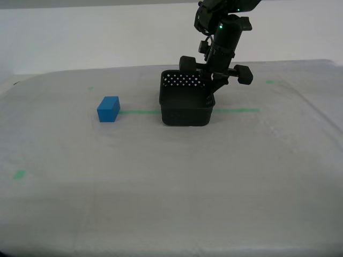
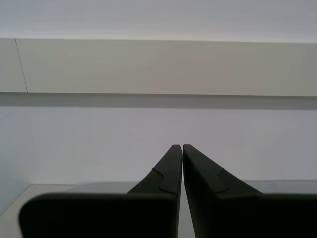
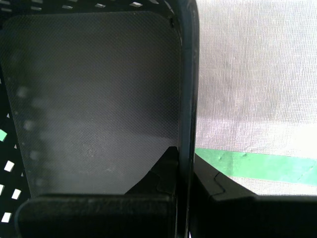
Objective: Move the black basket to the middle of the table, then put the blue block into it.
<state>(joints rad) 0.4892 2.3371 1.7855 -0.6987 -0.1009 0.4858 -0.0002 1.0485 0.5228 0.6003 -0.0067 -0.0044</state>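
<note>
No writing anywhere to read: no labels, brands or numbers, not on the basket (image 1: 186, 104), the block (image 1: 108, 109) or the table (image 1: 171, 187).

So I count one basket (image 1: 185, 105), one block (image 1: 108, 109), one table (image 1: 171, 193), one long tape line (image 1: 236, 111), three small tape bits and two grippers.

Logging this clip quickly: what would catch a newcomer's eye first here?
The black basket mid-table on the green tape line, with my first tool clamped on its wall toward the exterior view's right. Then the bright blue block, alone on the cloth toward that view's left, apart from the basket.
</note>
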